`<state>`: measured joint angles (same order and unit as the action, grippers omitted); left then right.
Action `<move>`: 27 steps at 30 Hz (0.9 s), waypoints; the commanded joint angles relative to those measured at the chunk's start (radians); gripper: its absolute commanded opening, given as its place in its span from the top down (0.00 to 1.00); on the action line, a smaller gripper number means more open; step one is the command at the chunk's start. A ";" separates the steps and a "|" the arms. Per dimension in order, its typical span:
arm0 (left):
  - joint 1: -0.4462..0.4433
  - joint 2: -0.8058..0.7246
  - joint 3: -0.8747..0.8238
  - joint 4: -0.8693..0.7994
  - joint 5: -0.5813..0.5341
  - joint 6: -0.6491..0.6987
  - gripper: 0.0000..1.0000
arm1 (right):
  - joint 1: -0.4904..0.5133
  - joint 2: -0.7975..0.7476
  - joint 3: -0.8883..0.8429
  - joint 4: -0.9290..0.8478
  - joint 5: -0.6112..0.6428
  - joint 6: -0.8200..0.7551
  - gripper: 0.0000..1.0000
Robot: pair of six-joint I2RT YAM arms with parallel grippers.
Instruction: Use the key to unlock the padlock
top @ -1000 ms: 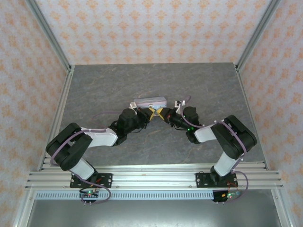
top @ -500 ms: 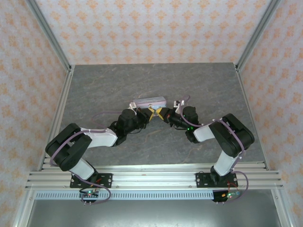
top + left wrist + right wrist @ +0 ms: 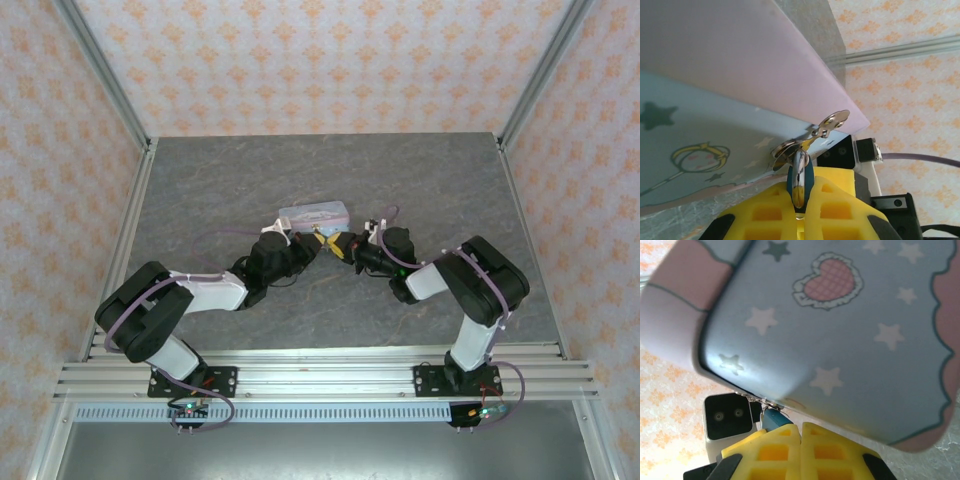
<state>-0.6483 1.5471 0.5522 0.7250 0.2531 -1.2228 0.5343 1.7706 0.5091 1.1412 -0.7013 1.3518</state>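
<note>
Bright, even, diffuse light, faint shadows; tin [image 3: 840,340] ahead of right gripper [image 3: 800,432] blurs; glint on padlock [image 3: 800,185] between left pads [image 3: 840,215]

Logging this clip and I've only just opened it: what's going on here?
Both arms meet at a pale-blue cartoon tin on the table. The left gripper is shut on the small teal padlock at the tin's edge. The silvery clasp sticks out just above the padlock, clear of that gripper. The right gripper is shut too, its tips right beside the padlock. Whether it grips anything, or whether the lock is open, cannot be told.
</note>
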 commanded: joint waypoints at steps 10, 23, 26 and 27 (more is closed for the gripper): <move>-0.047 -0.003 -0.005 -0.046 0.085 0.053 1.00 | -0.009 -0.033 0.026 -0.033 0.072 -0.018 0.63; -0.044 0.009 0.024 -0.107 0.057 0.000 1.00 | -0.048 -0.176 -0.084 -0.207 0.038 -0.145 0.28; -0.042 0.019 0.028 -0.109 0.058 -0.002 1.00 | -0.052 -0.272 -0.101 -0.354 0.035 -0.226 0.28; -0.040 0.019 0.028 -0.108 0.060 -0.003 1.00 | -0.052 -0.306 -0.101 -0.412 0.040 -0.257 0.28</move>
<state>-0.6876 1.5497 0.5545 0.6262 0.3058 -1.2152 0.4873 1.5566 0.4194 0.8722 -0.6613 1.2072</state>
